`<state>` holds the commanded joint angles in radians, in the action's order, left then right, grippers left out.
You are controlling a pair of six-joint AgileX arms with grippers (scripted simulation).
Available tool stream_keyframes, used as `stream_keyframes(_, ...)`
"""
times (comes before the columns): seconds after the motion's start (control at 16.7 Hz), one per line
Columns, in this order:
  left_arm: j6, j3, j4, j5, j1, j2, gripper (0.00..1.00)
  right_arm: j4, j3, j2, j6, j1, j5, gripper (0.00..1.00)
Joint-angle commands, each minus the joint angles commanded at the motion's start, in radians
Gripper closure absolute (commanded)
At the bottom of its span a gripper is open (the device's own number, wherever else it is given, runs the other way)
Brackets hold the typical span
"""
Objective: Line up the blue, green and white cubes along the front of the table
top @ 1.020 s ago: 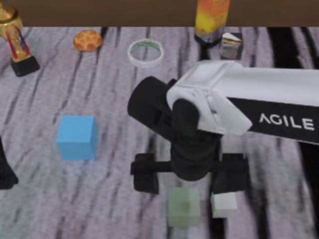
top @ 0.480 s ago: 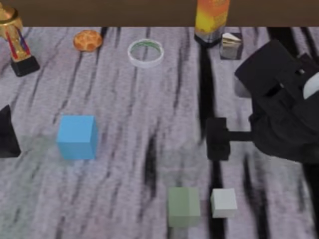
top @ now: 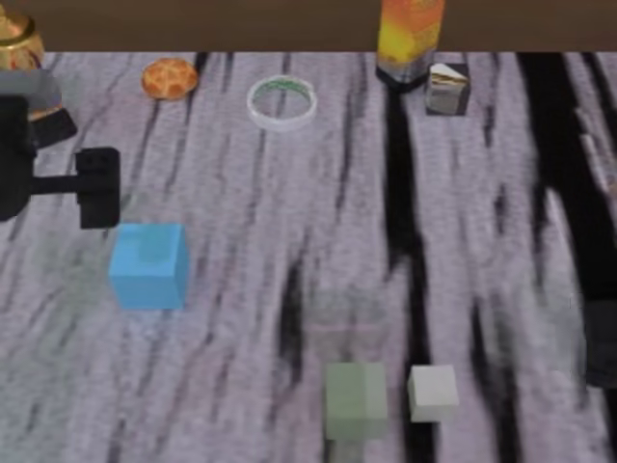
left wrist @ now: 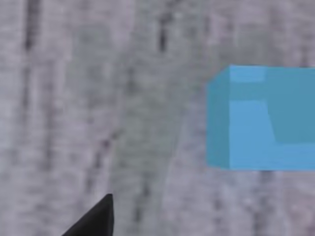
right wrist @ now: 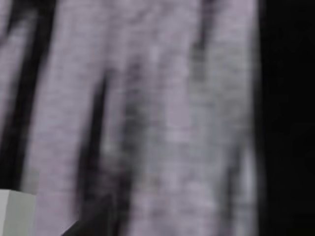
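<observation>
Left hand [top: 58, 183] beside the blue cube [top: 147, 266]
Its grip I cannot tell. Green cube [top: 355, 400] and white cube [top: 433, 393] sit near the bench's [top: 241, 289] front edge.

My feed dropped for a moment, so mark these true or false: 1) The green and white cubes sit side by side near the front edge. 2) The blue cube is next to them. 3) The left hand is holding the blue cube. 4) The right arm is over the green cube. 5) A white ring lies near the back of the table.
1) True: the green cube and white cube sit side by side at the front, a narrow gap between them.
2) False: the blue cube stands apart, farther back on the left.
3) False: the left hand is just behind the cube, not gripping it.
4) False: the right arm is at the table's right edge.
5) True: the white ring lies there.
</observation>
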<state>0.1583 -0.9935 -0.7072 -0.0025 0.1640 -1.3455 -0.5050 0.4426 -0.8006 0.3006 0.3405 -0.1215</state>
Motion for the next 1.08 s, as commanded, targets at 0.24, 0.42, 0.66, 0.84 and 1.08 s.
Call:
stream_keyframes(0.24, 0.04, -0.251, -0.179, 0.001, 0.049, -0.327, 0.0, 0.187, -0.247, 0.36, -0.147, -0.153, 0.042, 0.0)
stream_keyframes(0.42, 0.065, -0.404, -0.28, 0.002, 0.078, -0.526, 0.0, 0.331, -0.364, 0.591, -0.228, -0.243, 0.079, 0.0)
stream_keyframes(0.66, 0.086, -0.534, -0.356, 0.004, 0.1, -0.678, 0.0, 0.478, -0.434, 0.772, -0.291, -0.318, 0.115, 0.0)
stream_keyframes(0.84, 0.089, -0.555, -0.368, 0.004, 0.103, -0.699, 0.0, 0.505, -0.443, 0.801, -0.301, -0.33, 0.122, 0.0)
stream_keyframes(1.08, 0.088, -0.553, -0.364, 0.004, 0.099, -0.702, 0.0, 0.505, -0.443, 0.801, -0.301, -0.33, 0.122, 0.0)
